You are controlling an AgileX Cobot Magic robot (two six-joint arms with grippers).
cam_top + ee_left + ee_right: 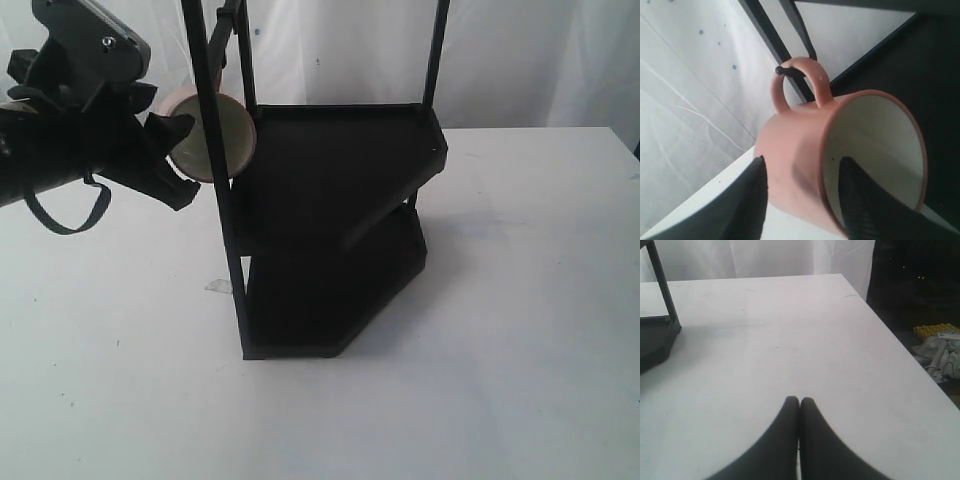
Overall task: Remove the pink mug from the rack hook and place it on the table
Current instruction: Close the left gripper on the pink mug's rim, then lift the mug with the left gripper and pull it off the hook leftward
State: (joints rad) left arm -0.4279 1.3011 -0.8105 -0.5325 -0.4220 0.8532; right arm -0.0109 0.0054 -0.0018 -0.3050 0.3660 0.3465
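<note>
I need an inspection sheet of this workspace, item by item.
Surface: white table, few dark specks.
Job's things: pink mug hangs by its handle on the rack hook of the black rack.
Clutter: small pale scrap by the rack's foot.
Grippers: left gripper open, jaws astride the mug's wall; right gripper shut, above the table.
Cables: black loop under the left arm.
Surroundings: white curtain; yellow and white items beyond the table's edge.

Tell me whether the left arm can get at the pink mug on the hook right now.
Probably yes: the left claw sits at the pink mug, one finger outside, one at its mouth, nothing in between. Its handle hangs on the rack hook.
</note>
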